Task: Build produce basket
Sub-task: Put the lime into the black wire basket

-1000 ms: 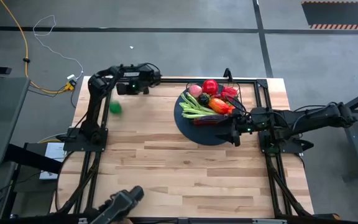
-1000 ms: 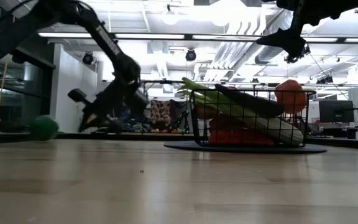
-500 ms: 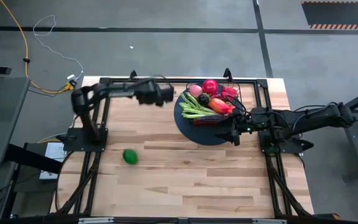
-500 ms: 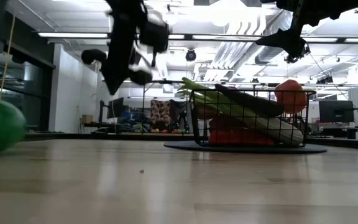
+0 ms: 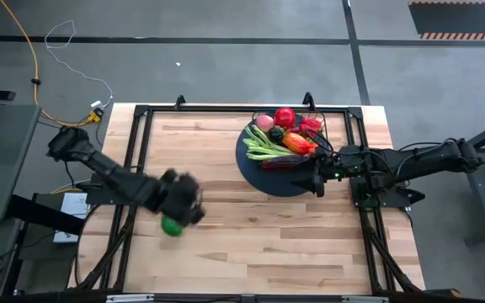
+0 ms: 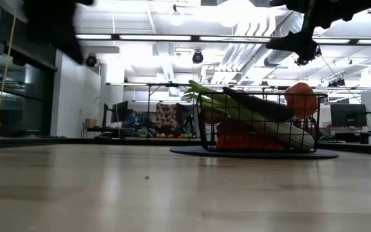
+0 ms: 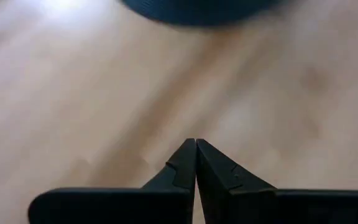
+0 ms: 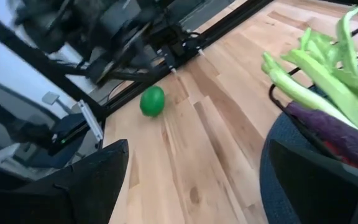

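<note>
- Since nearly all the produce sits heaped in the basket, reads as a late stage of the build: celery and eggplant slanting over the mesh rim, red and orange round pieces piled behind.
- Parked at the far right of the table on its dark round base, within easy reach of the right arm.
- One stray: green round piece loose on the bare wood toward the near left, well apart from the basket; probably the last item to collect.
- Left gripper hanging just above and beside that green piece, fingers pressed together tip to tip, pinching nothing; would need to spread before any grasp.
- Right gripper waiting at the basket's near right edge, fingers spread wide, holding nothing, likely kept close to steady or load the basket.
</note>
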Motion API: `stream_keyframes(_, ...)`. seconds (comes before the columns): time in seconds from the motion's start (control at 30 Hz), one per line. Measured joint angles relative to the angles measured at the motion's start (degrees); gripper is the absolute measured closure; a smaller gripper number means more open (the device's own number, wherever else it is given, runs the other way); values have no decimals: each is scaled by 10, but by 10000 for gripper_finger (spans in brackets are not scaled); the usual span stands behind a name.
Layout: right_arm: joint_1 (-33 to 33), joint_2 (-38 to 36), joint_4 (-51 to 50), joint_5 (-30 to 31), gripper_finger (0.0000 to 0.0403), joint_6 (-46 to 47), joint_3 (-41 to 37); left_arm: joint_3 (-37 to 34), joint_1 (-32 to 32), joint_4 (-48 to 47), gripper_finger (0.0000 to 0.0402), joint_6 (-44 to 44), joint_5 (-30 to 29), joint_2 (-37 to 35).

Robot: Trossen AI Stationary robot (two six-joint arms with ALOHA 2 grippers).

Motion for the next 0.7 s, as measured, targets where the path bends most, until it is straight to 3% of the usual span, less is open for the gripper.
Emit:
stream_keyframes(0.17,0,0,-2,28,27,35,0,-36,-108,-7,395,-97,16,-4)
stream_keyframes(0.3,0,0,-5,48,27,65,0,-56,-137,-40,365,-115,48,1)
stream_keyframes(0.5,0,0,-25,53,27,60,0,-63,-120,-106,277,-55,70,1)
stream_keyframes(0.7,0,0,-57,57,27,79,0,-63,-49,-118,180,61,77,1)
